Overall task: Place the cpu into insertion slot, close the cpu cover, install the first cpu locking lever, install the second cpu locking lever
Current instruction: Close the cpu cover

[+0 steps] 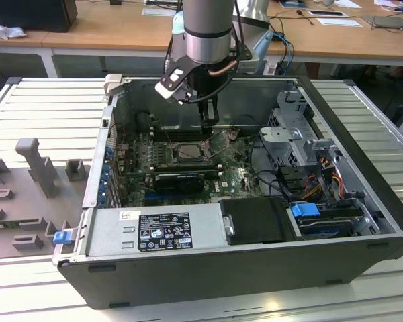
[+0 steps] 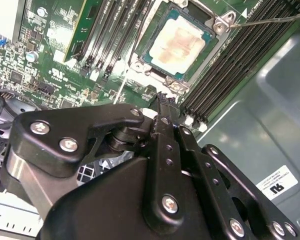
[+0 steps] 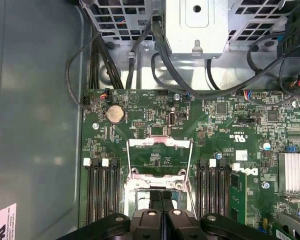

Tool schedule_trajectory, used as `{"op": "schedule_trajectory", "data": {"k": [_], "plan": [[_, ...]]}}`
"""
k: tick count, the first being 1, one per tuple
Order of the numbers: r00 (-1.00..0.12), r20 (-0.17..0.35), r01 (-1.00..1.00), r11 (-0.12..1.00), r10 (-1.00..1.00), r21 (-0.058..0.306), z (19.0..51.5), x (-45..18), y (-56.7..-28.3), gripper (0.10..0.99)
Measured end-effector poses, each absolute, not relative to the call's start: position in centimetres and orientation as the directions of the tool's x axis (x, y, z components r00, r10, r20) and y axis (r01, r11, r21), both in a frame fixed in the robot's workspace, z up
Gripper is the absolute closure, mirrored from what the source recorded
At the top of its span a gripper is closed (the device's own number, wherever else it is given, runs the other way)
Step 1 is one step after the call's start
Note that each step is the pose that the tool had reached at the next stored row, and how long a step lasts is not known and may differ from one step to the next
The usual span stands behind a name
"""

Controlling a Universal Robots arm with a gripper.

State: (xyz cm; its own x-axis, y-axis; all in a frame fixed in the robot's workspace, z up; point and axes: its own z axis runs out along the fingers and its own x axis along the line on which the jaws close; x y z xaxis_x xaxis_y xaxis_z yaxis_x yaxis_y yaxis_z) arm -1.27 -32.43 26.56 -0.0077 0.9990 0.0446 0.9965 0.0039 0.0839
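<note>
A dark computer case (image 1: 242, 275) lies open on the ribbed metal bench (image 1: 47, 107); the arm (image 1: 205, 27) reaches down into it from above. Inside the case there is the green circuit board (image 3: 140, 110), a grey power supply box (image 1: 154, 231) along the near wall, a metal drive cage (image 1: 292, 131) at the exterior view's right, and black cables (image 3: 110, 60) which run from the cage to the board.

The hand (image 1: 209, 115) hangs low in the case, just above the insertion slot (image 3: 131, 190). In both wrist views its two fingers (image 3: 152, 215) are pressed together, and nothing is between them; the hand (image 3: 160, 202) is closed and holds nothing.

The cpu (image 2: 182, 39) is seen in the second wrist view; it lies flat in the insertion slot, its pale metal top up, with a brownish stain on it. The cpu cover (image 3: 160, 143) is open; it is swung back from the slot, and the green board shows through its window in the first wrist view. A thin metal lever (image 2: 275, 19) stands off from one corner of the slot, not pressed down. Long black memory slots (image 3: 102, 190) run on both sides of the insertion slot, just beside it. The tip of the hand (image 2: 162, 100) is near the edge of the slot, but I cannot tell whether it touches anything.
</note>
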Motion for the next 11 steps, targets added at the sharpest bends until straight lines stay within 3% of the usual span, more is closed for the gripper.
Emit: {"op": "schedule_trajectory", "data": {"k": [11], "plan": [[-0.008, 0.045, 0.996, 0.004, 0.999, 0.084, 26.6, 0.6, -32.4, 0.980]]}}
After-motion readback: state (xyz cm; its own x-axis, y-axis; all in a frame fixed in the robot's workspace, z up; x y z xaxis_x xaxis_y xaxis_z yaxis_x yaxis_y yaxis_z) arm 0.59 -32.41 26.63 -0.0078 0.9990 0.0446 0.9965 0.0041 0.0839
